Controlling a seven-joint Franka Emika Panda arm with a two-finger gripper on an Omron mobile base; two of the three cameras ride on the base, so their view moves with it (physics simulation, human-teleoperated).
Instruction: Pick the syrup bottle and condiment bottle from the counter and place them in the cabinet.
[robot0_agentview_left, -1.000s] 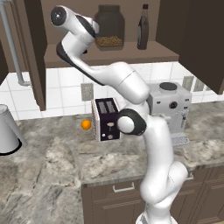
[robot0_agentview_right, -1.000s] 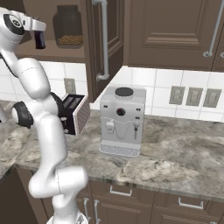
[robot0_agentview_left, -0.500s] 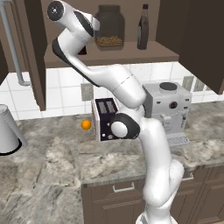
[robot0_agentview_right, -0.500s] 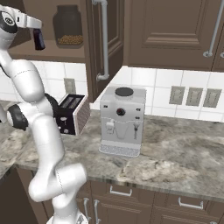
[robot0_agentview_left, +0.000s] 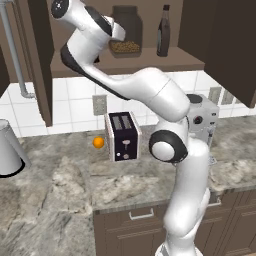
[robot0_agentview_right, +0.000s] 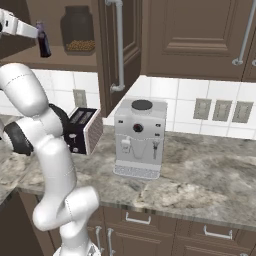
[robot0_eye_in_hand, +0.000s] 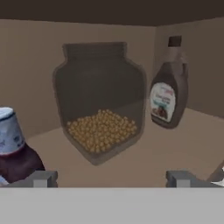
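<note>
The brown syrup bottle with its pale label stands upright at the right of the cabinet shelf, also seen as the syrup bottle. At the left edge of the hand view stands the small dark condiment bottle with its pale cap, just outside the left fingertip. It is the condiment bottle on the shelf board. My gripper is open with nothing between its fingers, held inside the cabinet in front of the jar. The gripper sits right beside the small bottle.
A big dark glass jar of yellow grains stands mid-shelf between the two bottles. An open cabinet door hangs to the right. On the counter below are a toaster, an orange, a coffee machine and a grey kettle.
The arm's upper links have shifted a little up and to the left. The condiment bottle has stayed in the same spot on the shelf.
</note>
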